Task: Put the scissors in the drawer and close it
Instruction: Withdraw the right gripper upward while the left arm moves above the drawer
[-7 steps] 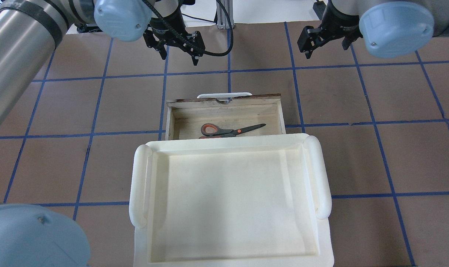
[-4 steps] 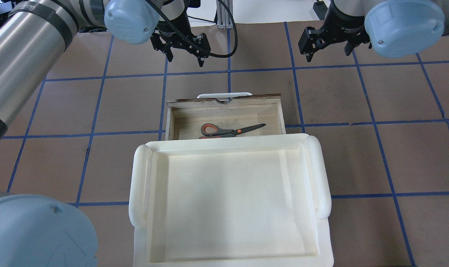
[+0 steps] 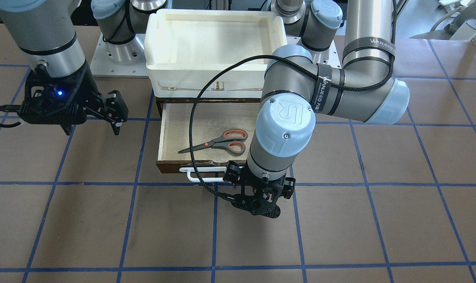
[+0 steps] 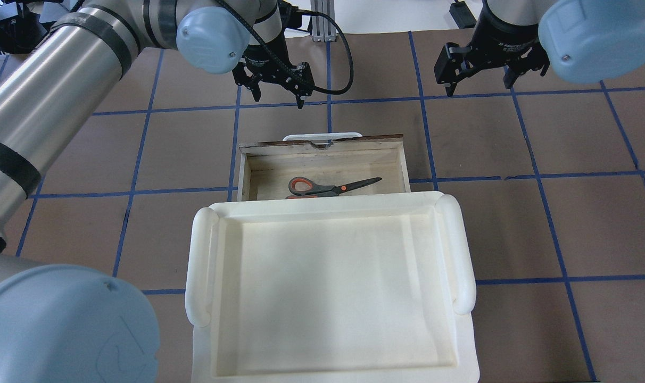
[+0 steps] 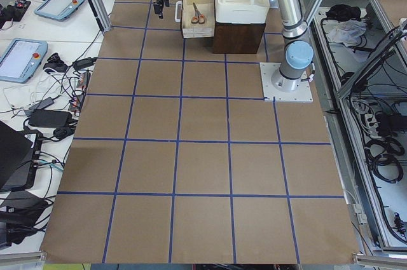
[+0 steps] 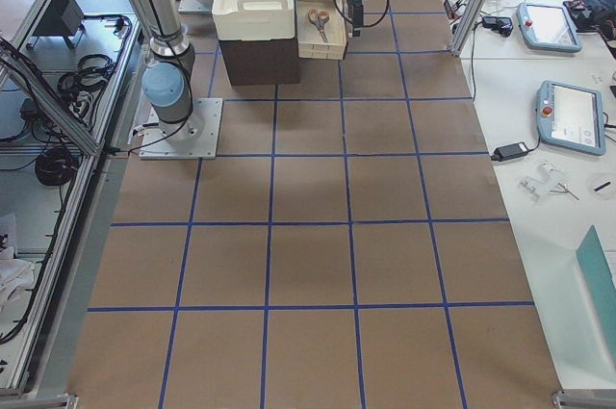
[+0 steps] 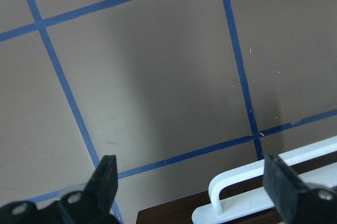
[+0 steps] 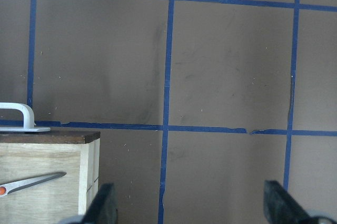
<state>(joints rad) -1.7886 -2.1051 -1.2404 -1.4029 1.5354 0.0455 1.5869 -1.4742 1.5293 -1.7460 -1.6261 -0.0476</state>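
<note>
The scissors (image 4: 333, 187) lie flat inside the open drawer (image 4: 322, 147), blades pointing right; they also show in the front view (image 3: 218, 143). The drawer's white bar handle (image 4: 322, 136) faces away from me. My left gripper (image 4: 279, 98) is open and empty, hovering above the table just beyond the handle. In the left wrist view the handle (image 7: 247, 188) and the dark front panel (image 7: 168, 216) sit at the bottom between the fingertips (image 7: 108, 176). My right gripper (image 4: 479, 85) is open and empty, beyond the drawer's right corner (image 8: 52, 166).
A white foam tray (image 4: 200, 266) sits on the cabinet above the drawer, covering its near part. The brown table (image 4: 514, 229) with blue tape lines surrounds it. The left arm's black cable (image 3: 193, 129) loops over the drawer in the front view.
My left gripper has moved right and towards the drawer handle. My right gripper has shifted slightly right. Both stay open. The scissors and the drawer have not moved.
</note>
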